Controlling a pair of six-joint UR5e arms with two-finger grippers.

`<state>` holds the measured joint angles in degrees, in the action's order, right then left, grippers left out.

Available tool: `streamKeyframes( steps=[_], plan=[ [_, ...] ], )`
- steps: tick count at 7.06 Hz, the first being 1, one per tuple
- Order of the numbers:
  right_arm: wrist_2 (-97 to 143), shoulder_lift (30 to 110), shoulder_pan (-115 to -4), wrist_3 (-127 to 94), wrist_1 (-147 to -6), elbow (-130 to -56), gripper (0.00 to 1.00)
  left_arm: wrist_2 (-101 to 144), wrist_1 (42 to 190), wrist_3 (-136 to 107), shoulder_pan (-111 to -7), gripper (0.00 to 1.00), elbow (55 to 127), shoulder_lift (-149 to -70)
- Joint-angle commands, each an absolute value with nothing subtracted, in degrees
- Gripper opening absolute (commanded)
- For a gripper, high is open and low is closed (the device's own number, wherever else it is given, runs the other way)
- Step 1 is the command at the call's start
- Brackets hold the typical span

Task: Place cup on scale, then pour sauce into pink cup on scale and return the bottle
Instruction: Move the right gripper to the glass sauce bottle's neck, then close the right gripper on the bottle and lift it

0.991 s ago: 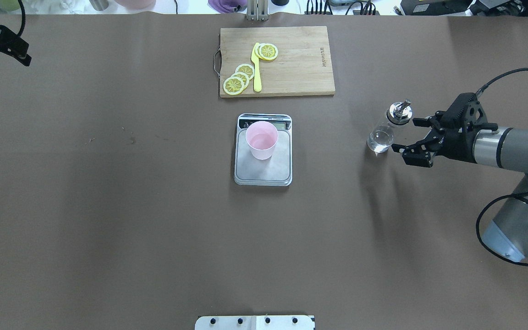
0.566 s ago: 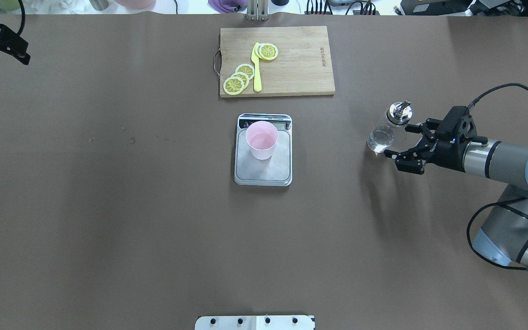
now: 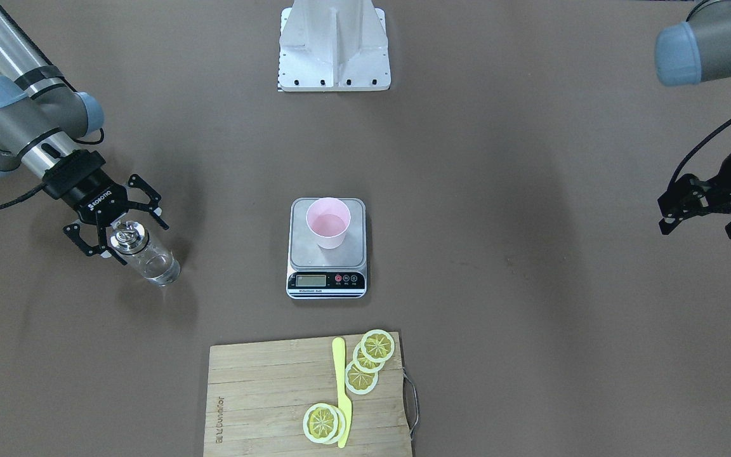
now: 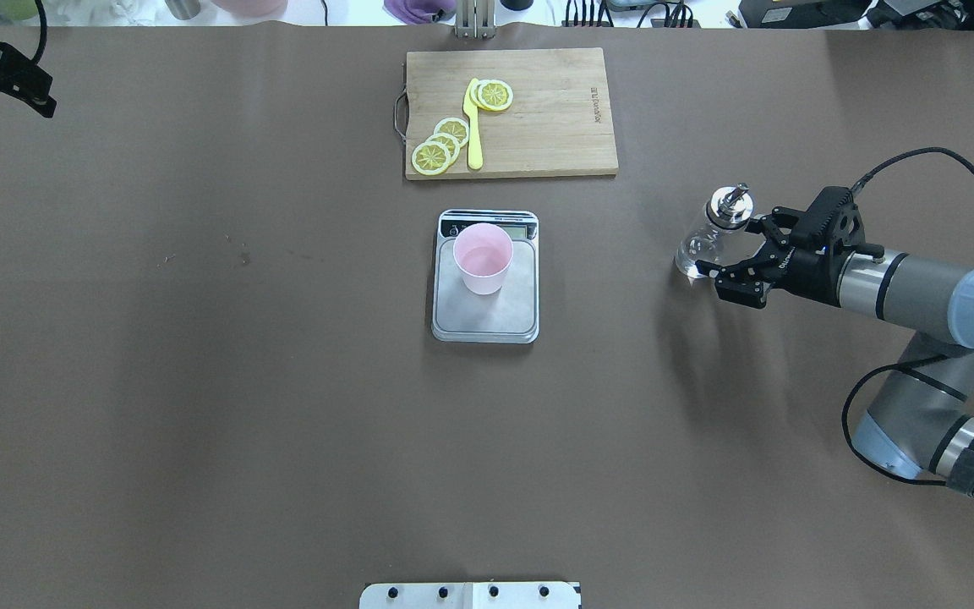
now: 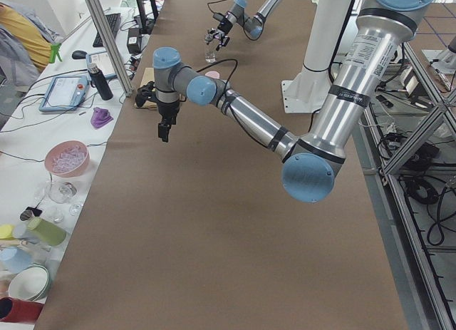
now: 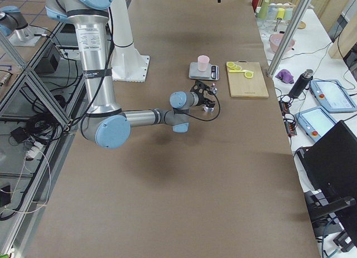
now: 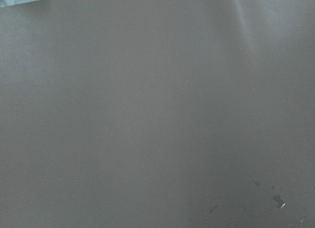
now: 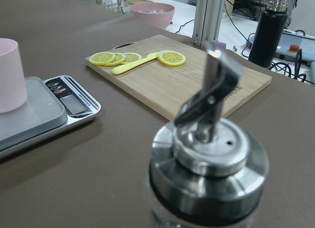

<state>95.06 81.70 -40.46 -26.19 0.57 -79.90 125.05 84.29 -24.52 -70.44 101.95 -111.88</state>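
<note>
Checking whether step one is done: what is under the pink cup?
The cup stands upright on the scale's brushed silver platform. The patch of platform directly beneath its base is covered by the cup, so nothing more can be seen there.

The table cover [image 4: 199,381] is lit softly and evenly from above, and no hard-edged shadows are seen. Only a thin dark rim is thrown around the scale [image 4: 485,313], and a faint, wide shadow is laid on the robot's side of the bottle [image 4: 694,249]. Bright glints are carried by its metal cap [image 4: 728,205]. Beyond the table's far edge the overhead view is blown out to white. In the right wrist view the cap is rendered large and soft, the cutting board [image 8: 197,80] sharper. The left wrist view is filled with flat, low-contrast brown, paler at top right. In the side views upright frame posts [image 5: 107,38] are made to lean outward by wide-angle perspective.
</note>
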Motion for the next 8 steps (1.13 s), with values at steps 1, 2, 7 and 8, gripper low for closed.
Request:
streamKeyframes(
  steps=[1,2,7,8],
  plan=[
    [92.82,81.74,-40.6,-26.28,0.7,-79.63,0.92,124.98,84.29,-24.52,-70.49,0.98,101.87,-111.88],
    [91.07,81.48,-40.43,-26.54,0.53,-79.54,0.92,124.98,84.29,-24.52,-70.49,0.98,102.04,-111.88],
    [90.35,80.69,-38.41,-30.06,1.85,-79.63,0.86,124.98,83.32,-24.52,-70.49,0.98,102.3,-111.97],
    [89.39,79.55,-38.41,-30.06,1.67,-79.02,0.86,124.98,83.32,-24.52,-70.49,0.98,102.3,-111.97]
  ],
)
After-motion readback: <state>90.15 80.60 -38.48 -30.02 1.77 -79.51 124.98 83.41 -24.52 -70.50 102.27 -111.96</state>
